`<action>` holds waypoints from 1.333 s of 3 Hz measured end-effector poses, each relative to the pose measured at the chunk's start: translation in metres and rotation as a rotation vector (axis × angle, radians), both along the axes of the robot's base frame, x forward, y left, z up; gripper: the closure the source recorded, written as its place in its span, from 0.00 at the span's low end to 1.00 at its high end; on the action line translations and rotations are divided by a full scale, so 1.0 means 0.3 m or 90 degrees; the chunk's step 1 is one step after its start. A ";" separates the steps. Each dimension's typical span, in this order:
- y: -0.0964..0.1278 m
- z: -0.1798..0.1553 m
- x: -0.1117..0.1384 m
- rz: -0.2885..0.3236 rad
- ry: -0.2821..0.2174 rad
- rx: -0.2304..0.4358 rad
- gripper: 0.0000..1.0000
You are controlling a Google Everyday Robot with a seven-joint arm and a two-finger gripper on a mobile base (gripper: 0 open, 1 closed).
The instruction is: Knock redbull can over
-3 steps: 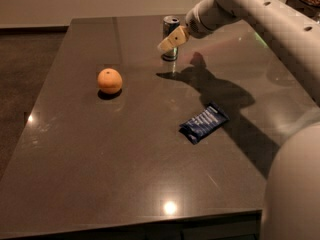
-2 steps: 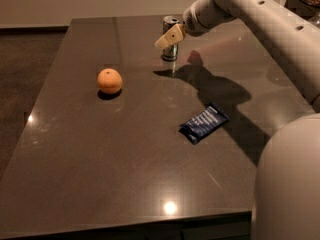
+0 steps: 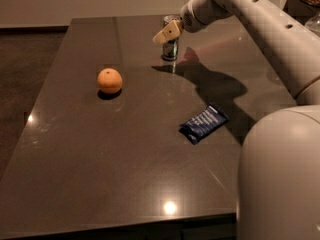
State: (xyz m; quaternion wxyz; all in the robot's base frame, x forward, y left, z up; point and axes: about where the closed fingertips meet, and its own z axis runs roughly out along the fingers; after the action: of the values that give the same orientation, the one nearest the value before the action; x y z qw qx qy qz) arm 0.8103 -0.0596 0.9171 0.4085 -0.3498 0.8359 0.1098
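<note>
The redbull can stands upright on the far middle of the dark table; only its lower part and a bit of its rim show. My gripper is right in front of the can's upper half, its pale finger pointing left and covering the can's top. The white arm reaches in from the right.
An orange sits left of the can, nearer the camera. A flat dark-blue snack wrapper lies at the right middle. The robot's white body fills the lower right corner. The table's front edge runs along the bottom.
The gripper has moved level towards the can and now overlaps its top. The can still stands upright in the same place.
</note>
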 end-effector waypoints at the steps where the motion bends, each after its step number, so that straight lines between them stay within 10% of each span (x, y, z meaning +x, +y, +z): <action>1: 0.010 0.007 0.013 0.008 0.000 0.010 0.33; 4: -0.012 0.109 -0.140 0.091 0.002 -0.081 1.00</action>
State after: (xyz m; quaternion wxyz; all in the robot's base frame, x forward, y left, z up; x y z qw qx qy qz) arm 0.7682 -0.0632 0.9497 0.3754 -0.4338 0.8146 0.0860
